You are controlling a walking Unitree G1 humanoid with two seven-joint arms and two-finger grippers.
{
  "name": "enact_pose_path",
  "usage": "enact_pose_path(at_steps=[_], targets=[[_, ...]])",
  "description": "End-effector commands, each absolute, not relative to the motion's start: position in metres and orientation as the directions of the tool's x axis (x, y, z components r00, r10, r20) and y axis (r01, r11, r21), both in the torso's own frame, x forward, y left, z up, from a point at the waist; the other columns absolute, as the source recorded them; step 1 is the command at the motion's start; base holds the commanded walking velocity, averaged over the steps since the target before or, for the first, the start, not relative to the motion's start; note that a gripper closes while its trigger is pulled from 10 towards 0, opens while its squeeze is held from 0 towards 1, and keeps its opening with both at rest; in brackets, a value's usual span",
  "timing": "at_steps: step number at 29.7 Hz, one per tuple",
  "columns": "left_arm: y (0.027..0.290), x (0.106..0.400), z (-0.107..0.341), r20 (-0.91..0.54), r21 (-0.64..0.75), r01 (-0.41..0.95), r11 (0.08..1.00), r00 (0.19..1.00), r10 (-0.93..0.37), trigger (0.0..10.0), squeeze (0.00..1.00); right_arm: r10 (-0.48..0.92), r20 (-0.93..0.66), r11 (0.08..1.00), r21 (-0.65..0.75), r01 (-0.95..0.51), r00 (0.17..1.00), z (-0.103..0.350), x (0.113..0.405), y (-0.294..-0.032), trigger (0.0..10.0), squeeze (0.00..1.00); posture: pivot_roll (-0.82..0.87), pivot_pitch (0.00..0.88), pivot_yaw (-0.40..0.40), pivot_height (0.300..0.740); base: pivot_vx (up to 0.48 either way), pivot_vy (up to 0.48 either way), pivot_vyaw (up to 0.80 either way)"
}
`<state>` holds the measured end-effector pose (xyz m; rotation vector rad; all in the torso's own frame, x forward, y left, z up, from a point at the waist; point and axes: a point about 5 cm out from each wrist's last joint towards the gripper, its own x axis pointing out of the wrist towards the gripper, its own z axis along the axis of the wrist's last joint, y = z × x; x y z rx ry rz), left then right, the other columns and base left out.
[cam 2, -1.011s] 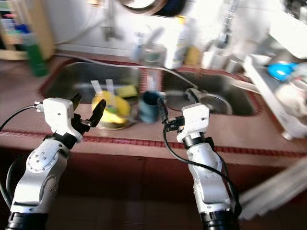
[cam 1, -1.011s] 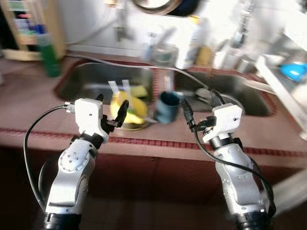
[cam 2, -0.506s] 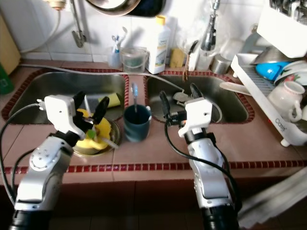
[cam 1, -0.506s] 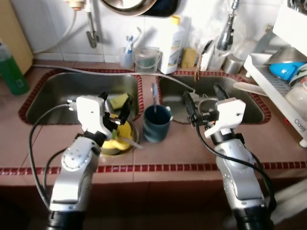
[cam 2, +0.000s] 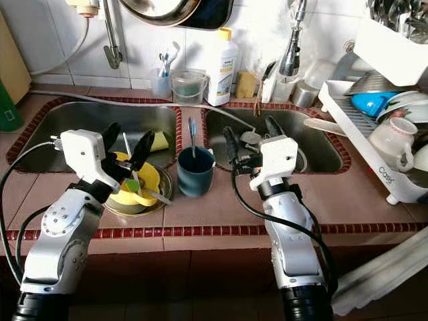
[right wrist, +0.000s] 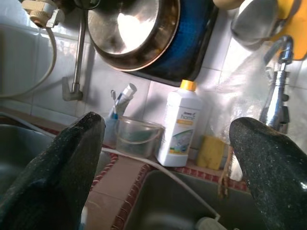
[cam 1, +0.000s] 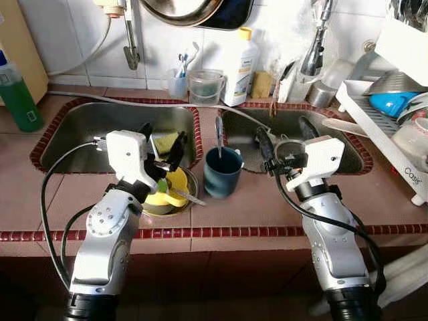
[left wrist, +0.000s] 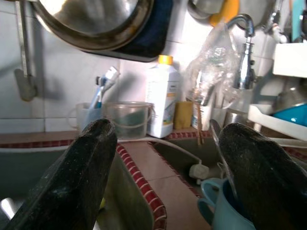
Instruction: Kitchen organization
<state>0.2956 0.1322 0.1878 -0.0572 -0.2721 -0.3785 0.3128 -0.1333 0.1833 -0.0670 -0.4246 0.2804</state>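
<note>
Both robot arms hovered over a tiled kitchen counter (cam 1: 60, 200) between twin sinks, the left tool (cam 1: 162, 144) spread wide and empty above a yellow bowl (cam 2: 134, 187) set in a metal dish. The right tool (cam 1: 285, 137), likewise wide open and holding nothing, hung above the right-hand sink (cam 1: 348, 144). A dark blue mug (cam 1: 222, 171) holding a utensil stood on the counter between them.

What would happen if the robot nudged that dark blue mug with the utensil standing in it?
The dark blue mug looks squat and rigid, so it would probably slide rather than tip. The utensil leaning above its rim may rattle or shift. Standing near the sink's edge, it could perhaps drop in.
</note>
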Motion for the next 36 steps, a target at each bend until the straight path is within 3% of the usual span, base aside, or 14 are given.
enact_pose_path(at_steps=[1, 10, 26, 36], targets=[[0.124, 0.291, 0.192, 0.283, 0.04, 0.409, 0.911, 0.87, -0.403, 10.0, 0.0, 0.285, 0.399, 0.959, -0.128, -0.254, 0.872, 0.19, 0.318, -0.138, 10.0, 0.0, -0.17, 0.057, -0.074, 0.74, 0.0, 0.0, 0.0], [0.123, 0.285, 0.186, 0.252, 0.087, 0.44, 0.894, 0.858, -0.447, 10.0, 0.0, 0.3, 0.391, 0.953, -0.153, -0.261, 0.87, 0.197, 0.329, -0.143, 10.0, 0.0, -0.16, 0.056, -0.078, 0.74, 0.0, 0.0, 0.0], [0.121, 0.282, 0.189, 0.258, 0.085, 0.445, 0.892, 0.855, -0.451, 10.0, 0.0, 0.232, 0.303, 0.966, 0.041, -0.256, 0.924, 0.213, 0.365, -0.138, 10.0, 0.0, -0.15, 0.067, -0.084, 0.74, 0.0, 0.0, 0.0], [0.12, 0.277, 0.188, 0.257, 0.073, 0.434, 0.898, 0.862, -0.437, 10.0, 0.0, 0.399, 0.239, 0.912, 0.002, -0.411, 0.885, 0.212, 0.37, -0.117, 10.0, 0.0, -0.13, 0.082, -0.101, 0.74, 0.0, 0.0, 0.0]])
